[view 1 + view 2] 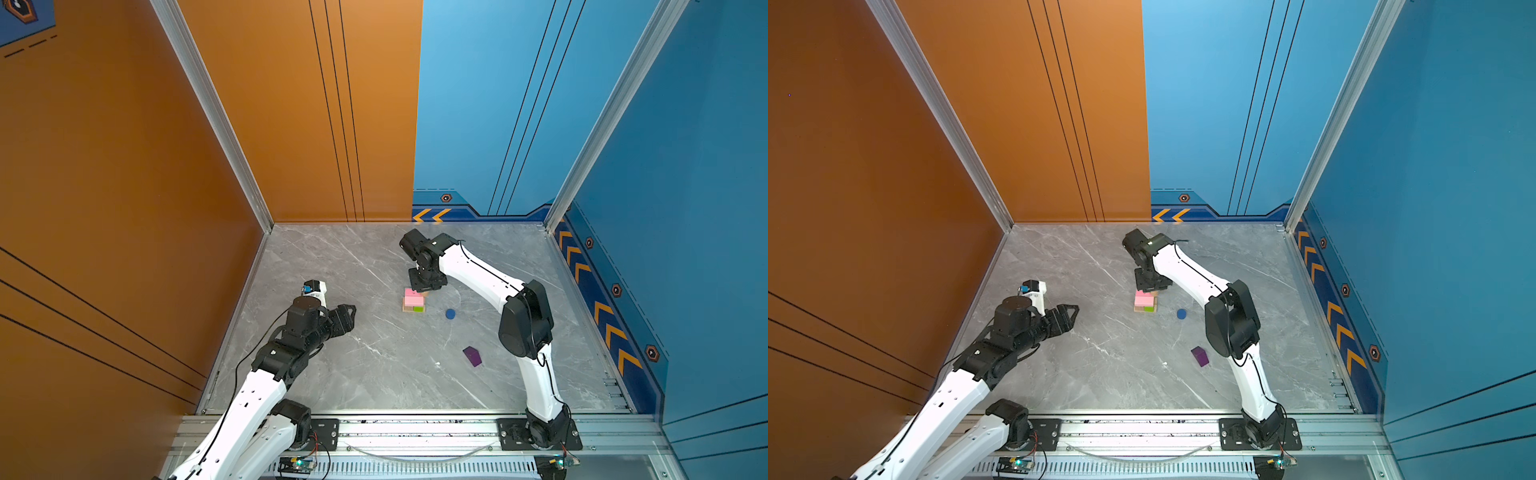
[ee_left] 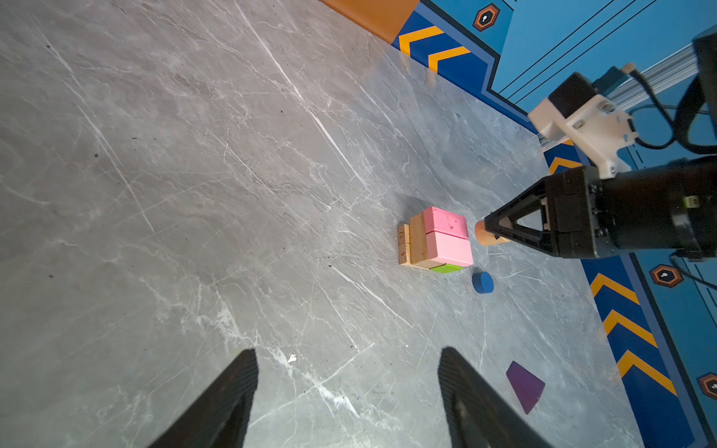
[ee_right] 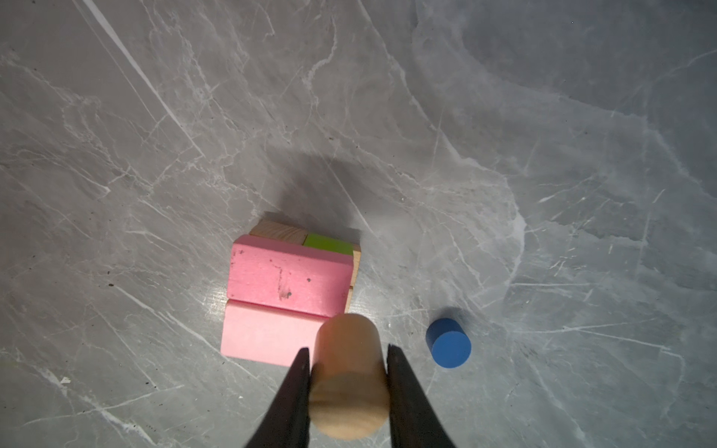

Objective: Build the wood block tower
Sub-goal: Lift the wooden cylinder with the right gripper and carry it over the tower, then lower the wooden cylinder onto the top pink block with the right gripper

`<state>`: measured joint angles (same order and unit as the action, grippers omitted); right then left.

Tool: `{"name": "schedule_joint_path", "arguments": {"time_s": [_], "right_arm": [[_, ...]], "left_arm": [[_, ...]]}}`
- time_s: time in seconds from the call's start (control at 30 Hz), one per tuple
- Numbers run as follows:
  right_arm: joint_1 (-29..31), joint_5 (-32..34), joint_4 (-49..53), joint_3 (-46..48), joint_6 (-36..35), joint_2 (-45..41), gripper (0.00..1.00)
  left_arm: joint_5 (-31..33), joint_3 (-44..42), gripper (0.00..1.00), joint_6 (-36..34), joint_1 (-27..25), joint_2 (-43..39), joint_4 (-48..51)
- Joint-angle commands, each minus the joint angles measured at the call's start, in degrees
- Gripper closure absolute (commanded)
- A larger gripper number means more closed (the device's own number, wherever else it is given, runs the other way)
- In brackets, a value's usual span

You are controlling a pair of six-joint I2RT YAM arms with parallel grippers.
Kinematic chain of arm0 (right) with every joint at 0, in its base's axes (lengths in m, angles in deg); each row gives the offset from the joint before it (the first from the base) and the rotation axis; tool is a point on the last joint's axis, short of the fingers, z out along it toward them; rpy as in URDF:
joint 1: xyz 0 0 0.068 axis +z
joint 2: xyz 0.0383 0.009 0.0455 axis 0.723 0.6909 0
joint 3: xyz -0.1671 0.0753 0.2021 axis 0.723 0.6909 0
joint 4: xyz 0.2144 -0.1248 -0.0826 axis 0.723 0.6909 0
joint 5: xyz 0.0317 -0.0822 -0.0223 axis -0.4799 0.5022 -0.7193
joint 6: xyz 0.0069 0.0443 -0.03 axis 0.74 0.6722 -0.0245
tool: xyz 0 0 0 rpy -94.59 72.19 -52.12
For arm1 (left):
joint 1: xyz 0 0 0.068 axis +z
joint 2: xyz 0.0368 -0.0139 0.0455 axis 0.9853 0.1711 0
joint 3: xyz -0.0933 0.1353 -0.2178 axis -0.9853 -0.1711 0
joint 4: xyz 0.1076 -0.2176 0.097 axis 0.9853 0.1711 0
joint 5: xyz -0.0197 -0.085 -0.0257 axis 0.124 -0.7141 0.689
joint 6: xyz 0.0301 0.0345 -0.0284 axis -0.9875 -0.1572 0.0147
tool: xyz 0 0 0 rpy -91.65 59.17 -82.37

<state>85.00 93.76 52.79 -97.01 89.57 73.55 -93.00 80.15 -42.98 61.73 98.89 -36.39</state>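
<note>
Grey veined marble tabletop [image 1: 374, 374], orange wall [image 1: 124, 166], blue wall [image 1: 685, 166], wood block tower [image 1: 414, 300] near centre, pink slabs [image 3: 287, 285] lying crosswise over tan and green bars [image 3: 295, 234], right gripper [image 3: 348, 349] pinching upright tan cylinder [image 3: 349, 388] just above their edge, left gripper [image 2: 347, 351] fingers spread.

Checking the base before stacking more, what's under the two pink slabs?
Under the pink slabs, a tan bar and a green bar poke out, with more tan wood lower down. The rest is covered.

The tan cylinder [image 3: 349, 388] between the right gripper's [image 3: 348, 349] matt black fingers [image 3: 295, 388] is bare, smooth wood; the pink slabs [image 3: 287, 283] just beyond it wear scuffed matt paint.
</note>
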Motion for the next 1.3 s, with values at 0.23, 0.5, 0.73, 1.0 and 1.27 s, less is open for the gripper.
{"name": "schedule_joint_path", "arguments": {"time_s": [0.23, 0.5, 0.73, 1.0, 1.27], "right_arm": [[1.0, -2.0, 2.8, -4.3, -0.7, 2.7, 0.76], [1.0, -2.4, 3.0, -6.3, -0.6, 4.6, 0.76], [2.9, -2.9, 3.6, -7.9, -0.6, 5.8, 0.76], [3.1, -2.5, 4.2, -8.4, -0.6, 6.2, 0.76], [2.8, -1.7, 4.4, -8.6, -0.7, 5.7, 0.76]], "left_arm": [[0.0, -0.4, 0.24, -1.6, 0.6, -0.6, 1.0], [0.5, -0.3, 0.24, -1.9, 0.7, -0.8, 1.5], [0.7, -0.3, 0.24, -2.2, 0.7, -0.7, 1.8], [0.7, -0.3, 0.24, -2.2, 0.7, -0.9, 2.0], [0.8, -0.3, 0.24, -2.3, 0.7, -0.9, 2.0]]}}
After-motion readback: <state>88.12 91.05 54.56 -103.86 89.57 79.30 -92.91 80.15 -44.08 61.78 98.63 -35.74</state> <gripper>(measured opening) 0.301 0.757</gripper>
